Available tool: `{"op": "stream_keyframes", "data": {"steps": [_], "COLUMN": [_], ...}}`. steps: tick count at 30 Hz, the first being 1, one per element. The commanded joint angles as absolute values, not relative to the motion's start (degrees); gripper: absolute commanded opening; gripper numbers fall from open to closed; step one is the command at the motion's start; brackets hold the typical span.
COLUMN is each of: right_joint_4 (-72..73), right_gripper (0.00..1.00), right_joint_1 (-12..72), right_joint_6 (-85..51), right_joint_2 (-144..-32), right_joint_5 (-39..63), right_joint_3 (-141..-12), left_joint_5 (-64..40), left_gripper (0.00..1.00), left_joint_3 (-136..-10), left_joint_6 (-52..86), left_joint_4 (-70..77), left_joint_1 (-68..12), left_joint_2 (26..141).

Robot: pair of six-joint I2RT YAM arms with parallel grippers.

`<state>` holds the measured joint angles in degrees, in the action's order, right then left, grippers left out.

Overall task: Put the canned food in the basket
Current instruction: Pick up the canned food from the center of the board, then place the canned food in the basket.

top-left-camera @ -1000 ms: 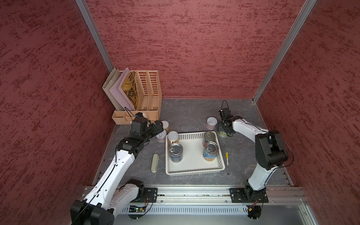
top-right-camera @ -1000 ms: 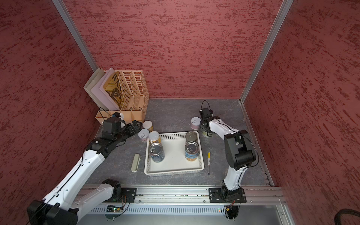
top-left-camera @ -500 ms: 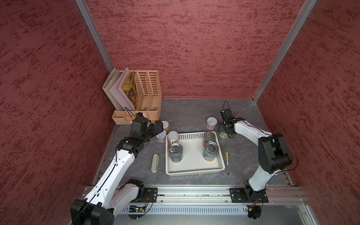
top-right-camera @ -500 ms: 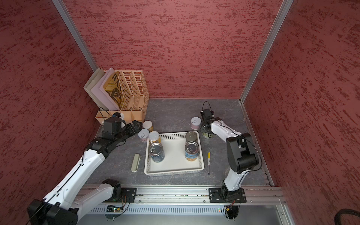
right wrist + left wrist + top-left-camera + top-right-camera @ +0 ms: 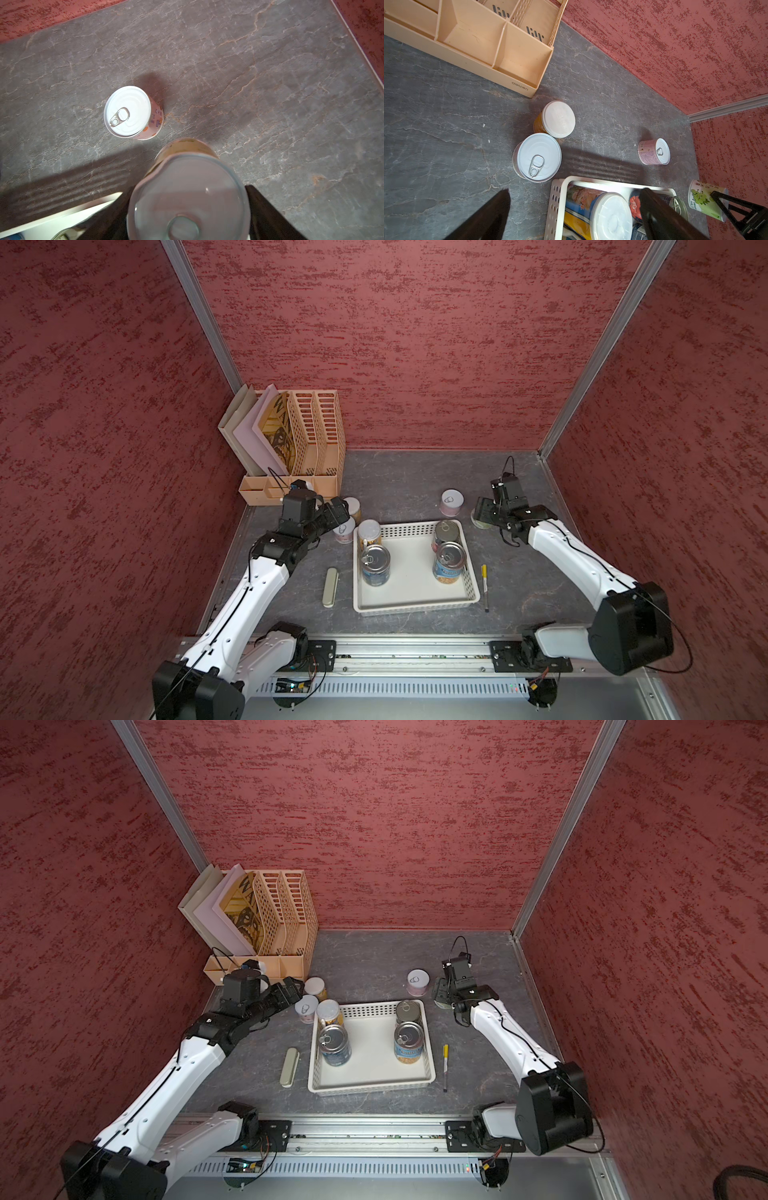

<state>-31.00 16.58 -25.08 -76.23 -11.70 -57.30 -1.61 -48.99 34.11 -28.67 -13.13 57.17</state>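
RIGHT pincer [image 5: 186,188] clamped on upright green-label can [image 5: 702,199] | can just off basket [image 5: 415,608] far right corner; basket lies toward table centre and near edge from it | LEFT pincer [image 5: 575,190] wide open, empty; pull-tab can [image 5: 538,156] just ahead, off basket's far left corner | right arm nearer a drop, I'd say

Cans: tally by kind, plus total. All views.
Wide metal pull-tab cans: 3
Slim yellow-labelled can: 1
Small white-topped cans: 4, one of them gripped in the right hand
Total: 8
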Motion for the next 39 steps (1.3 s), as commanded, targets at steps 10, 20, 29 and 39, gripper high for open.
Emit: {"op": "stream_keyframes", "data": {"steps": [10, 20, 29, 39], "right_joint_4": [-29.03, -28.55, -29.87, -31.11], "right_gripper": [0.53, 0.52, 0.52, 0.52], "right_joint_1": [32.03, 47.71, 60.37, 70.02], "right_joint_6": [-24.83, -20.62, -19.31, -18.89], "right_joint_2": [-66.32, -67.56, -69.42, -74.15], "right_joint_5": [-21.46, -31.01, -35.55, -36.52], "right_joint_3": [-58.57, -62.37, -66.37, -68.07], "left_joint_5": [-2.6, -2.46, -1.41, -1.31], "left_gripper": [1.0, 1.0, 1.0, 1.0], "left_joint_3": [-50.27, -50.28, -50.36, -50.28], "left_joint_6": [34.16, 34.12, 33.97, 33.9], "left_joint_4": [-27.87, -27.93, -28.1, -28.13], "left_joint_1": [-12.63, -12.63, -12.66, -12.57], "left_joint_2": [57.58, 57.61, 58.19, 58.03]}}
